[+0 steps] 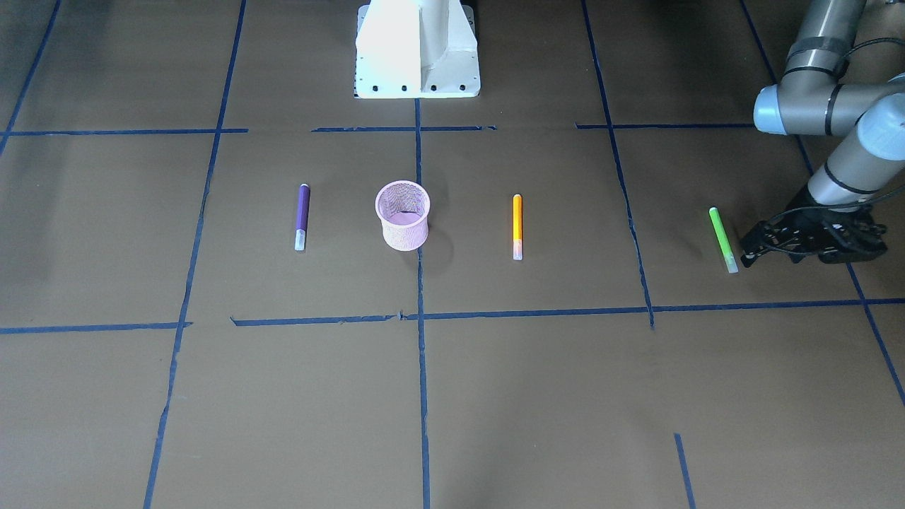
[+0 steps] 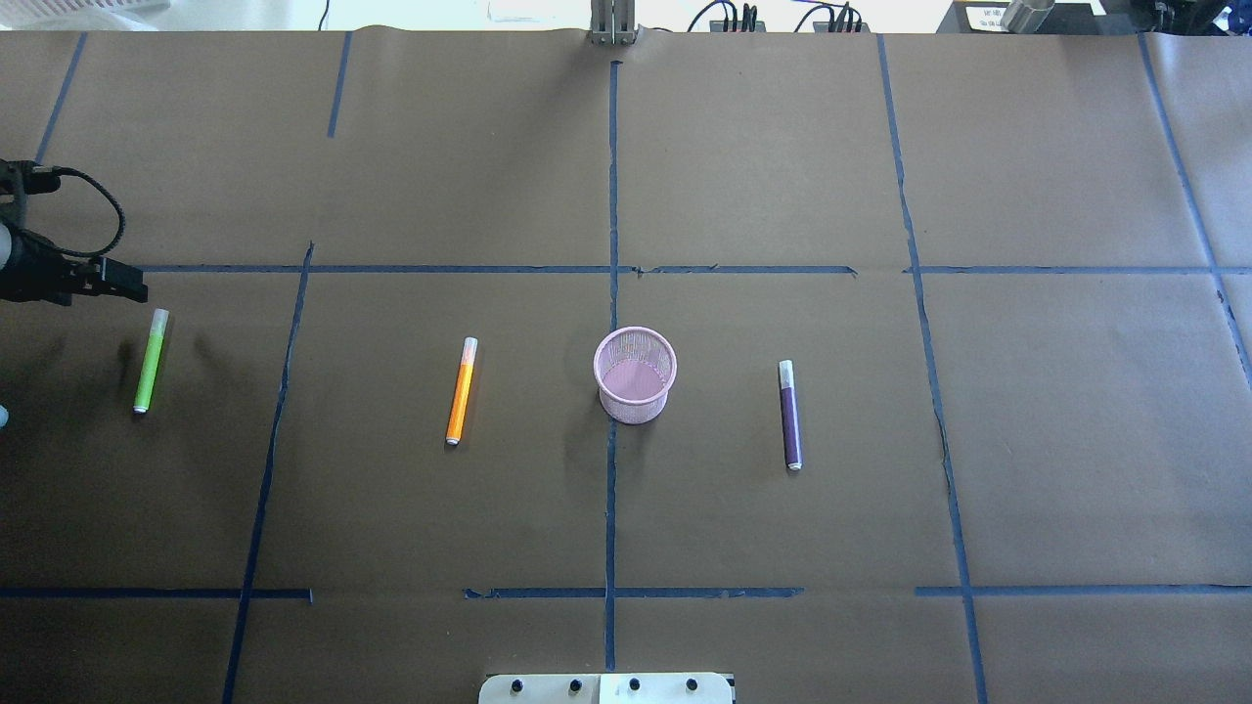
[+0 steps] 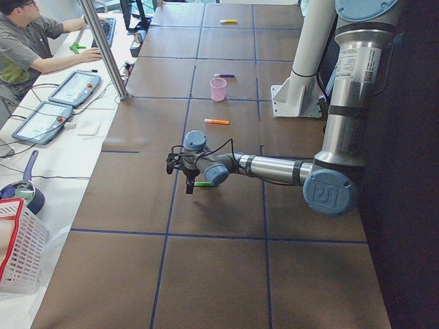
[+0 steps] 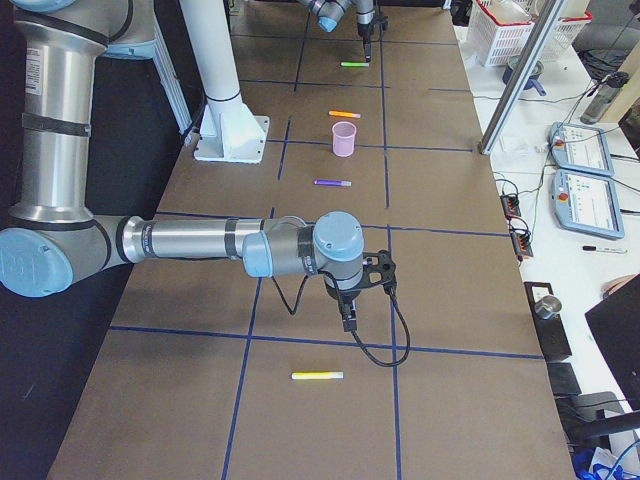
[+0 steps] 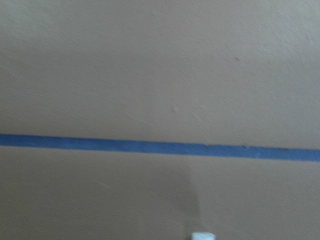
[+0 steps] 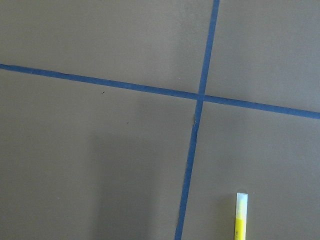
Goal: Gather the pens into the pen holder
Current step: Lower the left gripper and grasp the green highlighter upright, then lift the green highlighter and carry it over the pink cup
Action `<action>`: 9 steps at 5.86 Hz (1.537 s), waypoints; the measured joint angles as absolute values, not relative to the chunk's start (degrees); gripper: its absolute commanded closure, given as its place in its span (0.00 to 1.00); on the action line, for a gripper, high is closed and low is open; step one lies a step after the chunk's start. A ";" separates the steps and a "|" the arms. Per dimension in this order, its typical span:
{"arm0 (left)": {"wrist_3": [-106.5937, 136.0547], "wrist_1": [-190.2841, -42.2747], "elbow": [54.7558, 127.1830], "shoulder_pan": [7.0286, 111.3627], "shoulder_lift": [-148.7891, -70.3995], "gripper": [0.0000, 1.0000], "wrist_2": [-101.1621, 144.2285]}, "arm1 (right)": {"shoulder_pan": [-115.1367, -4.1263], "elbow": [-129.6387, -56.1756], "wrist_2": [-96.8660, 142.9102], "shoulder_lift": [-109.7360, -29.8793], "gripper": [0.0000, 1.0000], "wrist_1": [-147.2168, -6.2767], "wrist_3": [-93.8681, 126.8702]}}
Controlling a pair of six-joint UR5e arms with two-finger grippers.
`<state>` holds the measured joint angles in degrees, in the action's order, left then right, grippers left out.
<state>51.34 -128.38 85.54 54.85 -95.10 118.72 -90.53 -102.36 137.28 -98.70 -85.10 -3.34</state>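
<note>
The pink mesh pen holder (image 2: 635, 374) stands upright near the table's middle, also in the front view (image 1: 402, 215). The purple pen (image 2: 789, 414) lies to its right, the orange pen (image 2: 461, 390) to its left and the green pen (image 2: 150, 360) at the far left, all flat on the paper. My left gripper (image 2: 132, 284) hovers just beyond the green pen's pale cap end (image 1: 722, 239), looks open and holds nothing (image 1: 746, 249). My right gripper (image 4: 348, 318) shows only in the right side view, well above the paper, and I cannot tell whether it is open or shut.
A yellow pen (image 4: 318, 376) lies on the paper near my right gripper, far from the holder; it also shows in the right wrist view (image 6: 241, 215). Blue tape lines (image 2: 611, 269) cross the brown paper. The robot's white base (image 1: 417, 49) stands behind the holder.
</note>
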 measured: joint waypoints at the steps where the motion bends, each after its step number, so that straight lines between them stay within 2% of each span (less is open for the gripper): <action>1: 51.52 -128.40 85.45 53.80 -95.15 0.10 118.64 | -90.53 -102.33 137.28 -98.70 0.00 -85.06 -3.40; 4: 51.55 -128.32 85.14 53.18 -95.05 0.11 118.57 | -90.53 -102.31 137.29 -98.70 0.00 -85.17 -3.39; 5: 51.52 -128.26 85.04 52.99 -94.98 0.38 118.57 | -90.53 -102.30 137.29 -98.70 0.00 -85.23 -3.41; 6: 51.59 -128.21 85.03 52.82 -94.95 0.98 118.61 | -90.53 -102.27 137.29 -98.70 0.00 -85.25 -3.42; 9: 51.70 -127.96 85.91 52.89 -94.77 1.00 118.57 | -90.53 -102.26 137.29 -98.70 0.00 -85.25 -3.36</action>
